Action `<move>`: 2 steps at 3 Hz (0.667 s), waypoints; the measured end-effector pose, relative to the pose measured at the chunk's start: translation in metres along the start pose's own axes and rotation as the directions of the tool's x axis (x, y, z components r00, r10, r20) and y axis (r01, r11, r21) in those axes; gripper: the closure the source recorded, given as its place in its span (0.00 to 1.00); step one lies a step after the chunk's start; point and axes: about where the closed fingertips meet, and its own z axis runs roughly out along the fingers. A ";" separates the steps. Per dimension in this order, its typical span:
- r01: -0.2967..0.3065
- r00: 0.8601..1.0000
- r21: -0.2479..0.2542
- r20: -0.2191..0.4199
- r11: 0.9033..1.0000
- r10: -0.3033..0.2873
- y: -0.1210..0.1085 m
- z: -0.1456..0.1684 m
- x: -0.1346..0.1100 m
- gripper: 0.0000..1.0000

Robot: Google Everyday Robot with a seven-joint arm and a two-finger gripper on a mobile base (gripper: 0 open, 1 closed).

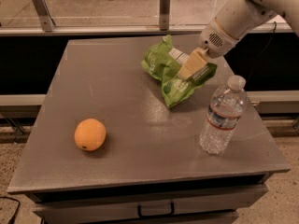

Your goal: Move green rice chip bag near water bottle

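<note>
- Green rice chip bag (164,70) lies toward the back right of the table (117,92). It is tilted, with one corner pointing down toward the front and its upper part drawn up at the gripper.
- The gripper (192,65) comes in from the arm (233,17) at the top right. Its cream fingers (188,71) are clamped on the bag's right side, close to the white label panel.
- From this angle I cannot settle whether the bag's lowest corner rests on the tabletop or hangs just above it.
- The water bottle (220,118) stands upright by the front right edge, in front of the bag and apart from it, with bare table between them.
- An orange (90,134) sits at the front left, well apart from both and out of the likely path.
- The bag is probably very light, soft and crinkly, and mostly air around brittle chips. Its glossy film may slide in a loose pinch, and it will likely sag or twist around the held spot.
- A pinch through a fold of film or along a sealed edge should hold best. Squeezing the puffed middle hard risks crushing the contents or letting the bag pop free.
- The bottle looks tall and narrow, so a swinging bag corner could tip it. The remaining move seems short: toward the front right, setting the bag down just beside the bottle without touching it.
</note>
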 end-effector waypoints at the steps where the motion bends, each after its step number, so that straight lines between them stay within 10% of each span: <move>1: -0.034 0.999 -0.028 -0.002 0.999 0.034 0.008 -0.005 0.018 1.00; 2: -0.080 0.997 -0.069 0.009 0.994 0.081 0.024 -0.011 0.035 1.00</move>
